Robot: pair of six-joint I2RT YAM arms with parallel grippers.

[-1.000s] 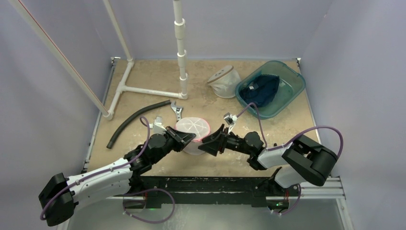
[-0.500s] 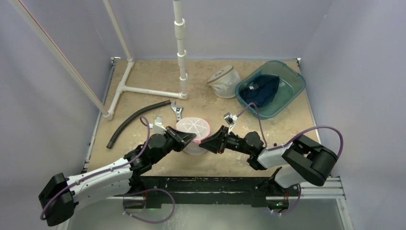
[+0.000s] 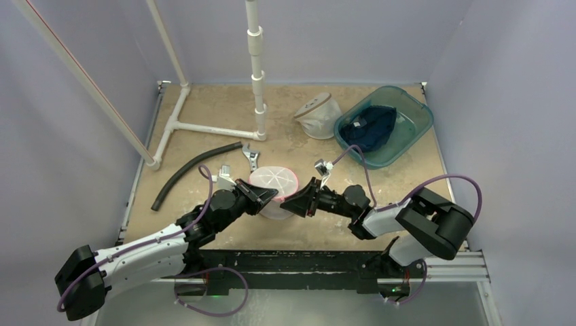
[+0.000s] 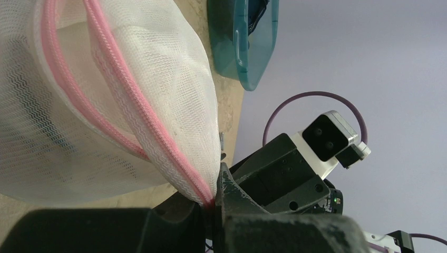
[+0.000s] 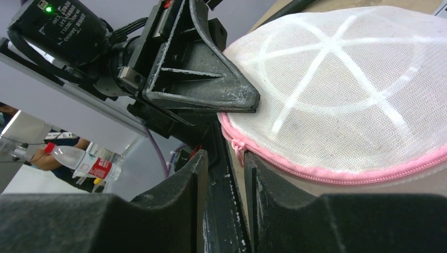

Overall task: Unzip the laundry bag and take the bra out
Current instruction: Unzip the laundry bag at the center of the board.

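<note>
The left tool (image 4: pixel 213 203) is clamped on the pink-edged seam of the laundry bag (image 4: pixel 79 105), low and centre in its wrist view. My right tool (image 5: pixel 225 157) is narrowly parted, with nothing between its tips that I can see. The zipper pull (image 5: pixel 239 147) hangs just ahead of them, right beside the left tool. The bag sits on the desk (image 3: pixel 217 102) in the middle of the top view, between both tools. Its zipper (image 5: pixel 337 171) looks partly open, with a gap between its pink edges.

My worry is the crowding. The tools are almost nose to nose, so closing here could nip mesh or the other tool rather than the tab. The pull is small and limp, and I expect it to slip from a shallow pinch. With only one anchor point, dragging the slider may slide or lift the whole bag instead of opening it further.

I cannot make out the bra through the mesh; only white ribs show. From above, the arms cover the bag's lower edge and the pull. I cannot tell where the zipper's run ends, and the left wrist view does not show the tab.
</note>
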